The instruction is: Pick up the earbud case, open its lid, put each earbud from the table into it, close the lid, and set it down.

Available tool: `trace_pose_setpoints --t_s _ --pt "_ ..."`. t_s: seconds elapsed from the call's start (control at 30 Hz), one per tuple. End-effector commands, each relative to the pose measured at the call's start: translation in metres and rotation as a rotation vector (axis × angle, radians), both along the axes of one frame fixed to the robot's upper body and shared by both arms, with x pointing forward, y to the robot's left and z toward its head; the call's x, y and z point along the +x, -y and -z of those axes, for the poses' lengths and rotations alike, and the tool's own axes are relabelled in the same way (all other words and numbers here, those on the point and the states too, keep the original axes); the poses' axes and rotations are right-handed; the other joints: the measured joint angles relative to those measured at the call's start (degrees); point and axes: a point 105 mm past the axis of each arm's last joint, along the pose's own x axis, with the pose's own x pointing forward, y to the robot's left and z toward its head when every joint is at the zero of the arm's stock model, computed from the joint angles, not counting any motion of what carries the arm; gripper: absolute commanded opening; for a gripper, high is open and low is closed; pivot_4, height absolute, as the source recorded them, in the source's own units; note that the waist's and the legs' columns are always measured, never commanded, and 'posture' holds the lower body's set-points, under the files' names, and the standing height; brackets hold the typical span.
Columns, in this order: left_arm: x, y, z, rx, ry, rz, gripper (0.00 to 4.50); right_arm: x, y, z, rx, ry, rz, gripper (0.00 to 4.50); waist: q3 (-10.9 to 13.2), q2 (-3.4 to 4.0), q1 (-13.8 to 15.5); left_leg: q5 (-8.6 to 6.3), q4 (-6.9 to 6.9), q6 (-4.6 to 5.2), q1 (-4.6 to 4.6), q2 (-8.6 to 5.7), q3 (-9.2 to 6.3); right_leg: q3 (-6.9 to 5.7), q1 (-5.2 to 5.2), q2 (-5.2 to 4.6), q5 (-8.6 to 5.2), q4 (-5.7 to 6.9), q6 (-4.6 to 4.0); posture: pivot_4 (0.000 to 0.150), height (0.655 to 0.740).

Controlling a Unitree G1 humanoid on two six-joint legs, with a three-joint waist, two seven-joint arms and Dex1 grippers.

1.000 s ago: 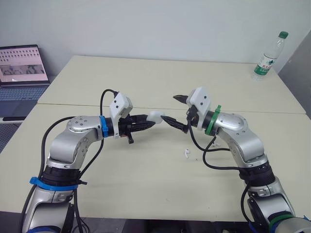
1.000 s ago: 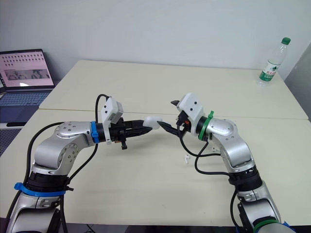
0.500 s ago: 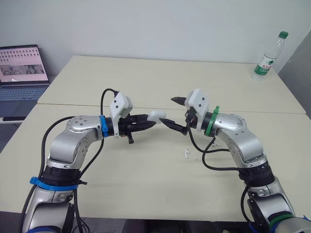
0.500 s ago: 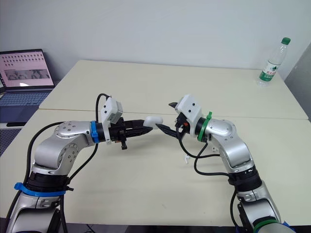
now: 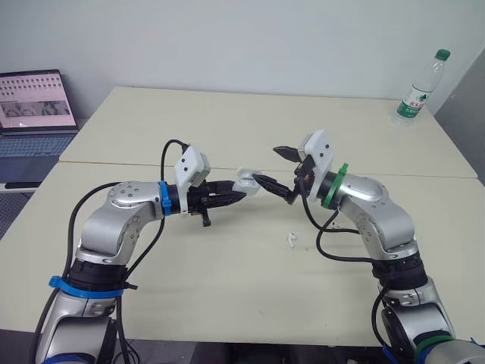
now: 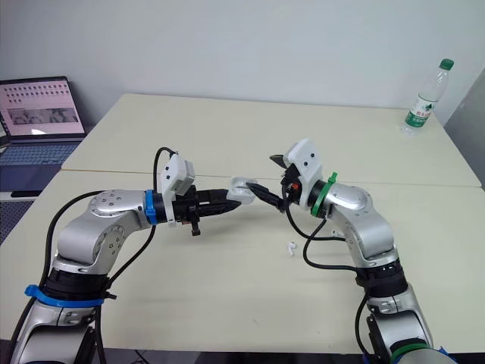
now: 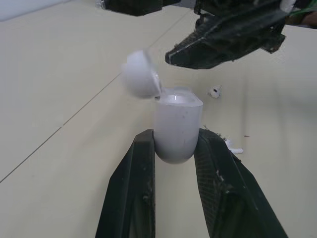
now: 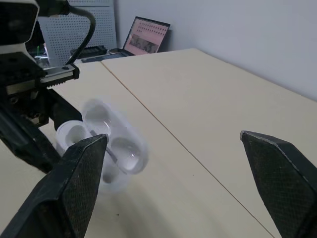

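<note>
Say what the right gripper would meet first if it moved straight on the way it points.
Probably the open earbud case held by the left gripper, just ahead of the right gripper; depth is uncertain.

The table (image 5: 227, 121), pale cream and matt, is made of two tops butted together, their thin seam (image 5: 114, 162) passing crosswise close by the left claw (image 5: 239, 189) and the right claw (image 5: 265, 163). A plain white wall (image 5: 227, 38) rises past its far edge under even, soft light. Well out beyond the left claw, off the table's side, an open laptop (image 5: 34, 102) shows a lit screen, a grey pegboard panel (image 8: 81, 20) near it; far beyond the right claw a clear, green-capped bottle (image 5: 418, 89) stands upright at the back corner.
</note>
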Motion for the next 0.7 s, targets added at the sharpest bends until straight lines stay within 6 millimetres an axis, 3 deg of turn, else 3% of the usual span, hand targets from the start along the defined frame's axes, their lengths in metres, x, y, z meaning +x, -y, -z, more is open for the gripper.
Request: trace_pose_setpoints --t_s 0.03,0.17,0.23,0.43,0.7 --pt "-0.004 0.003 -0.011 -0.012 0.057 0.024 0.75 -0.003 0.004 -0.020 0.041 0.043 -0.001 4.47 0.00 0.00 -0.02 0.00 -0.01 0.00 0.00 0.00 0.00 0.00 0.00 0.00 0.00 0.00 0.00 0.150 0.7400" --pt "0.001 -0.001 -0.008 -0.019 0.065 -0.023 0.75 -0.005 0.008 -0.018 0.028 0.015 -0.016 4.47 0.00 0.00 -0.01 0.00 -0.01 0.00 0.00 0.00 0.00 0.01 0.00 0.01 0.00 0.00 0.00 0.150 0.7400" --pt "0.006 -0.005 -0.003 -0.015 0.084 -0.068 0.75 -0.011 0.015 -0.008 -0.006 -0.057 -0.042 4.47 0.00 0.00 0.01 0.00 -0.01 0.00 0.00 -0.01 0.01 0.01 0.01 0.00 0.00 -0.01 0.00 0.150 0.7400" --pt "0.028 -0.017 -0.008 -0.108 0.213 -0.284 0.75 -0.028 0.047 0.046 -0.146 -0.278 -0.008 4.47 -0.01 -0.02 0.32 0.00 -0.01 0.01 -0.02 -0.04 -0.05 -0.03 0.07 -0.04 0.00 -0.10 0.01 0.150 0.7400" --pt "0.026 -0.019 -0.008 -0.195 0.252 -0.412 0.75 -0.065 0.051 0.105 -0.241 -0.418 -0.017 4.47 -0.01 -0.01 -0.01 -0.01 -0.05 0.01 0.00 0.03 -0.03 0.01 0.05 0.01 -0.02 -0.07 0.03 0.150 0.7400"
